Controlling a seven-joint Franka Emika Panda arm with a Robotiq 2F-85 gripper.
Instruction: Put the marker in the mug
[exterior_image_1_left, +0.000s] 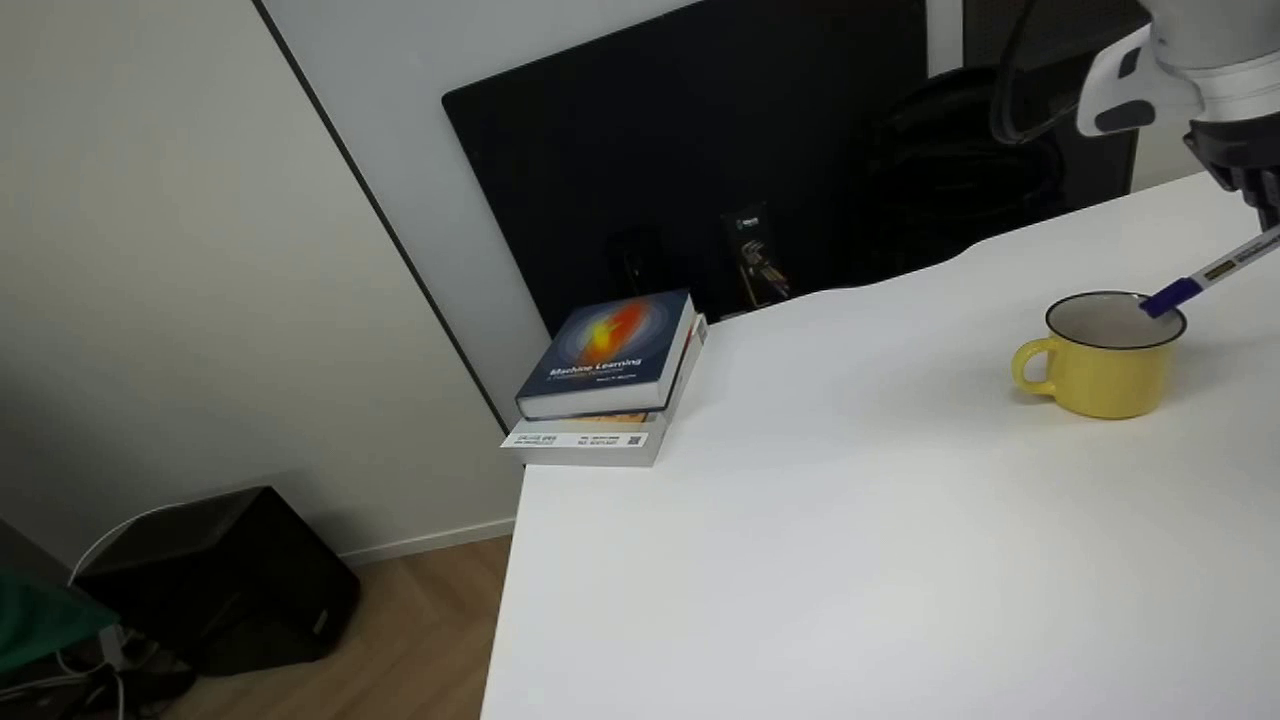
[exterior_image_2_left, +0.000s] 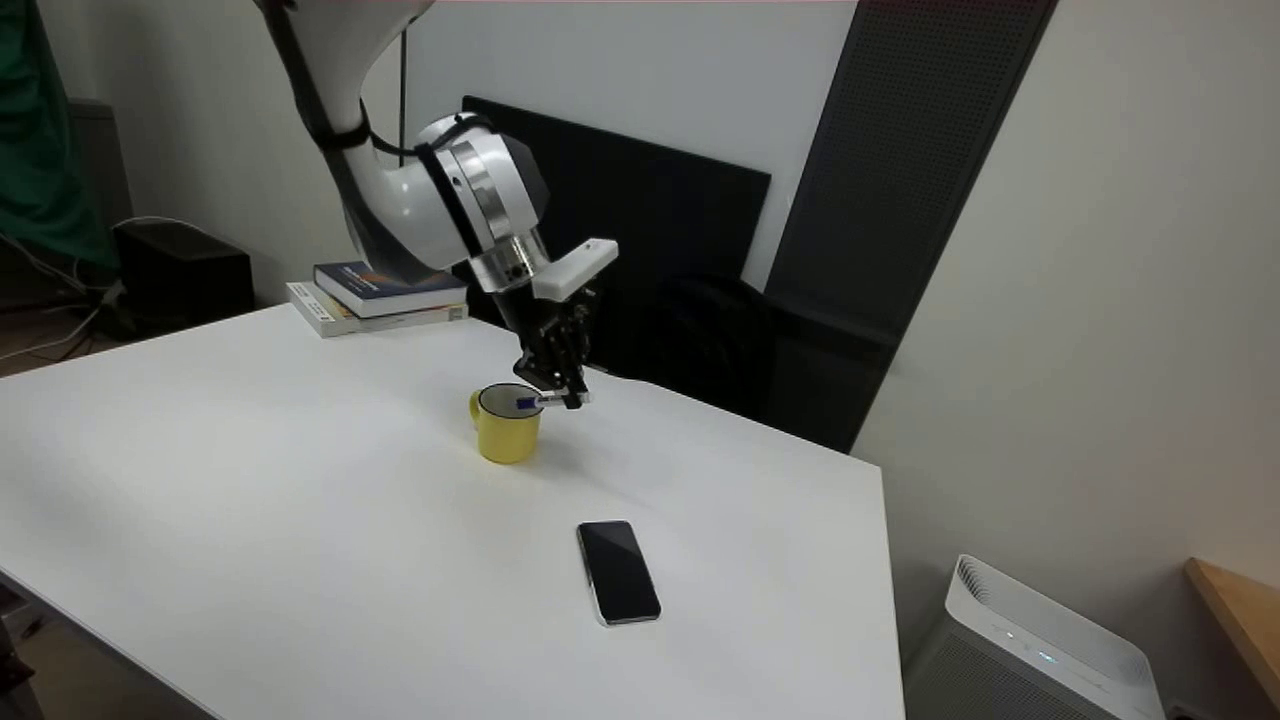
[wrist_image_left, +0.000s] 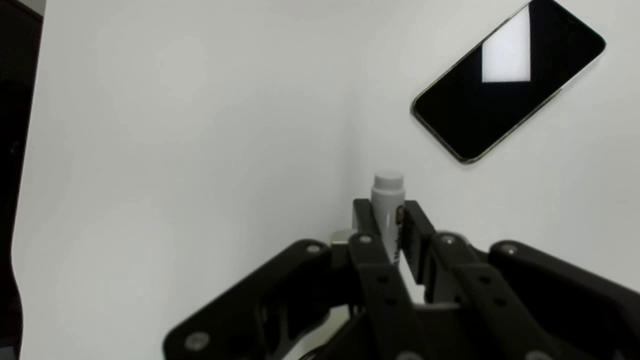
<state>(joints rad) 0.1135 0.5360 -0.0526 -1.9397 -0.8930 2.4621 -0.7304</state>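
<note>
My gripper (exterior_image_2_left: 573, 398) is shut on the marker (exterior_image_2_left: 548, 401), whose whitish body shows between the fingertips (wrist_image_left: 388, 210) in the wrist view. In an exterior view the marker (exterior_image_1_left: 1228, 263) tilts, its dark blue end down toward the mug. The yellow mug (exterior_image_1_left: 1110, 380) stands upright on the table; it also shows in the other exterior picture (exterior_image_2_left: 507, 438). The blue end overlaps the mug's mouth in both exterior views; I cannot tell whether it is below the rim. The gripper is beside the mug, opposite its handle. In the wrist view the fingers mostly hide the mug.
A black phone (exterior_image_2_left: 619, 572) lies on the white table (exterior_image_2_left: 300, 520), also seen in the wrist view (wrist_image_left: 500, 95). Two stacked books (exterior_image_1_left: 610, 350) lie at a table corner. A large black panel (exterior_image_1_left: 690, 150) stands behind the table's back edge.
</note>
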